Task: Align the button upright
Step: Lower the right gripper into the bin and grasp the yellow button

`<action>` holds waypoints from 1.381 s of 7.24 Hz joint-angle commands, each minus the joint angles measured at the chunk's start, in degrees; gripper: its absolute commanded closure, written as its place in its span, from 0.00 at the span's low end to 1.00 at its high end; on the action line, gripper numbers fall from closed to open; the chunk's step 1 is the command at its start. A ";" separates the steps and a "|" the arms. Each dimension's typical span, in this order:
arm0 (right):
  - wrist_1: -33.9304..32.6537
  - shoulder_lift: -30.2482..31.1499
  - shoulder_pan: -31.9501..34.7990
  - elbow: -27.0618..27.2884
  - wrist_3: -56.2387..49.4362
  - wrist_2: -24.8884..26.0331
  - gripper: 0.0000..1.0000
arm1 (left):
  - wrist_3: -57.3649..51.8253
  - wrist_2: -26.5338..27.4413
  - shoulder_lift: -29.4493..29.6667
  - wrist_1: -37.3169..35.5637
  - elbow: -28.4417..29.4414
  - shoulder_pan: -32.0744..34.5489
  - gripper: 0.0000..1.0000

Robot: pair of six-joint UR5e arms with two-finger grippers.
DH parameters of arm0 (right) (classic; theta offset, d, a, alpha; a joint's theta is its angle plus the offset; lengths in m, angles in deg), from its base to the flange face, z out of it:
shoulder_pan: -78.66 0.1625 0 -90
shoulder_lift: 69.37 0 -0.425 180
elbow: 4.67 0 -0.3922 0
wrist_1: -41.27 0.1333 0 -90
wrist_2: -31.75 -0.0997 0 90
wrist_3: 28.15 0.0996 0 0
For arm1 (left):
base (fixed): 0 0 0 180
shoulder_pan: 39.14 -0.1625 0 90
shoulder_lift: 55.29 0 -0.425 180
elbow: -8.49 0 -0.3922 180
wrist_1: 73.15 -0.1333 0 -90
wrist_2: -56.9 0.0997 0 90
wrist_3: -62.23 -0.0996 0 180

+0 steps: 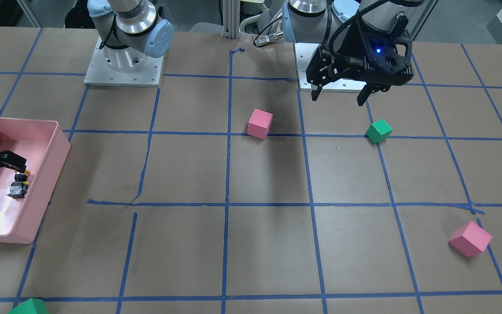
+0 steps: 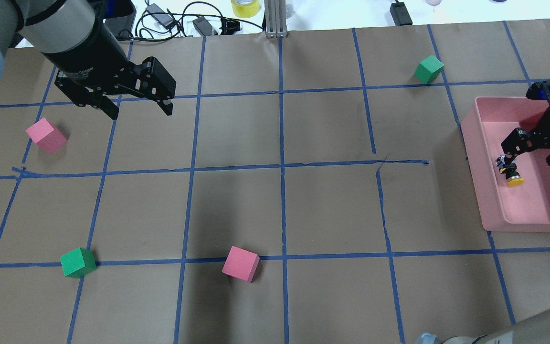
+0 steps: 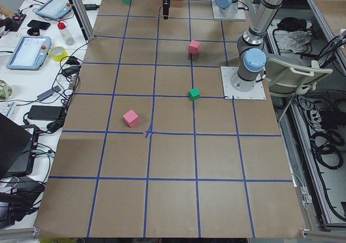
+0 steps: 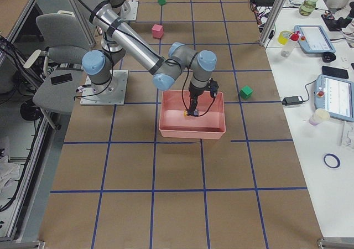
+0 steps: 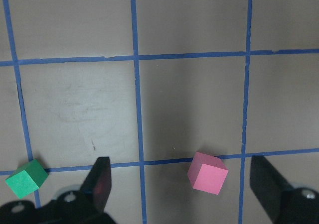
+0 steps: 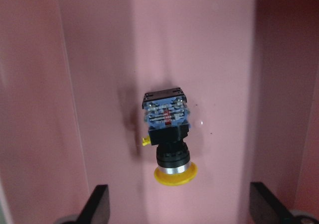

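Observation:
The button (image 6: 167, 134) lies on its side on the floor of the pink bin (image 2: 475, 143), its yellow cap pointing toward the bottom of the right wrist view. It also shows in the overhead view (image 2: 509, 171) and in the front view (image 1: 19, 185). My right gripper (image 6: 182, 204) is open and hangs over the button, one finger on each side, not touching it; it also shows in the overhead view (image 2: 530, 155). My left gripper (image 2: 140, 111) is open and empty, held above the table far from the bin.
Two pink cubes (image 2: 46, 135) (image 2: 240, 263) and two green cubes (image 2: 78, 262) (image 2: 428, 69) stand on the brown table with its blue tape grid. The bin's walls (image 1: 61, 144) rise around the button. The left gripper (image 5: 182, 181) hangs above the open table.

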 commanded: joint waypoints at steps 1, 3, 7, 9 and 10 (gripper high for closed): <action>-1.96 -1.95 -0.67 0.33 -3.03 0.11 0.00 | 0.00 0.00 -0.07 0.00 0.00 -0.06 0.00; -2.39 -1.95 -0.76 2.87 -3.14 0.02 0.00 | 0.00 0.09 -0.07 0.09 0.00 0.03 0.00; -4.51 -3.53 -0.76 3.32 -2.96 0.29 0.00 | 0.00 0.09 -0.15 0.09 0.00 -0.06 0.00; -4.59 -3.70 -0.76 3.41 -2.96 0.29 0.12 | 0.00 0.09 -0.15 0.09 0.00 0.03 0.00; -4.59 -3.71 -0.76 3.41 -2.96 0.29 0.35 | 0.00 0.09 -0.15 0.09 0.00 -0.06 0.00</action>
